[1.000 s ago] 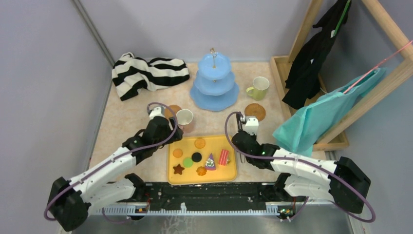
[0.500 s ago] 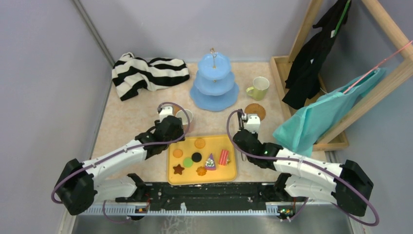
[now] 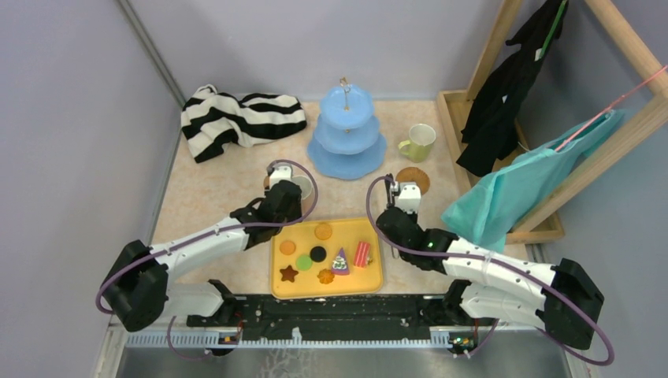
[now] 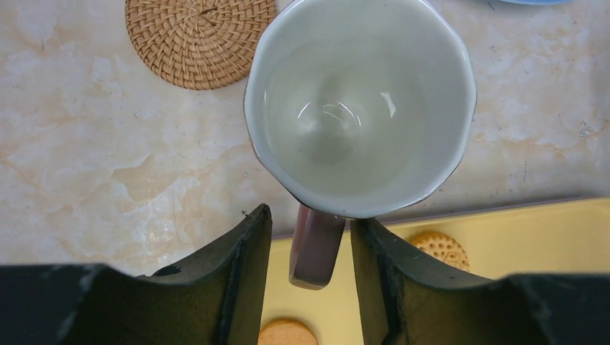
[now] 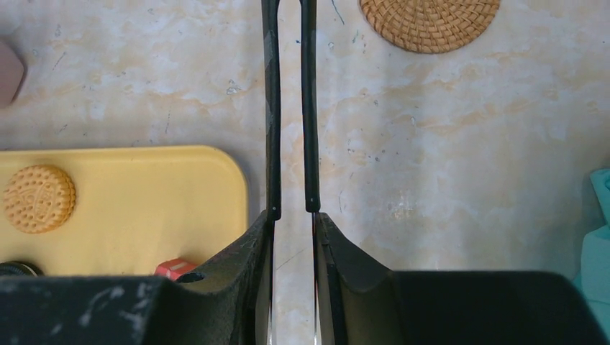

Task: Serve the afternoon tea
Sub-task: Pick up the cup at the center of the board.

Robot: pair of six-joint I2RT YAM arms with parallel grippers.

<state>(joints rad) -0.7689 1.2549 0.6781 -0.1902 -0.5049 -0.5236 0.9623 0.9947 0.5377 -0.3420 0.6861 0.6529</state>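
Your left arm stretches forward over the surface [image 4: 108,180]; the left fingers [image 4: 244,287] straddle the pink handle of the cup [image 4: 360,108] by the yellow tray [image 4: 518,230], not quite clamped. The right fingers [image 5: 272,108] hover nearly shut, holding black-tipped tongs.

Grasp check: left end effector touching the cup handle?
Cannot tell. Left wrist view: cup handle between left end effector fingers; gap one side, other too close.

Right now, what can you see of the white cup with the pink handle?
The white cup with the pink handle looks like shiny glazed china, with a slightly wavy rim. It is empty and stands upright on the marbled tabletop, not on the round woven coaster beside it. Its handle points at the left gripper, whose fingers sit either side of it.
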